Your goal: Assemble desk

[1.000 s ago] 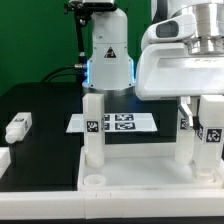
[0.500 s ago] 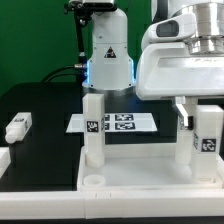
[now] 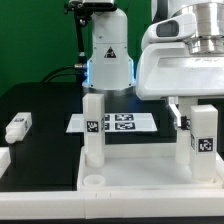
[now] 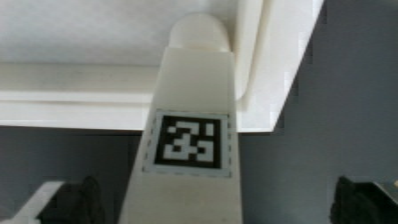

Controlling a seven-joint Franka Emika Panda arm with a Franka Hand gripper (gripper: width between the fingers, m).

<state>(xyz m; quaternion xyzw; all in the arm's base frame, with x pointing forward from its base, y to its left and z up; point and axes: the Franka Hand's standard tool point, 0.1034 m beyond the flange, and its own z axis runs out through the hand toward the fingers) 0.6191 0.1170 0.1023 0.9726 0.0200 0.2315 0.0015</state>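
The short white plastic block leg (image 3: 200, 140) w/ a black-and-white square tag stands upright on the large white plastic rimmed tray top (image 3: 140, 185), toward its near corner on the exterior view's right; long axis vertical. Directly above, astride it, hangs the end effector (image 4: 210, 205): dark fingertips (image 4: 63, 200) spread wide, one each side, touching neither face (nothing pinched). A straight lift should clear it. A second upright leg (image 3: 93, 125) stands far left; a loose leg (image 3: 17, 127) lies on the black counter (image 3: 50, 150), well apart to the left.
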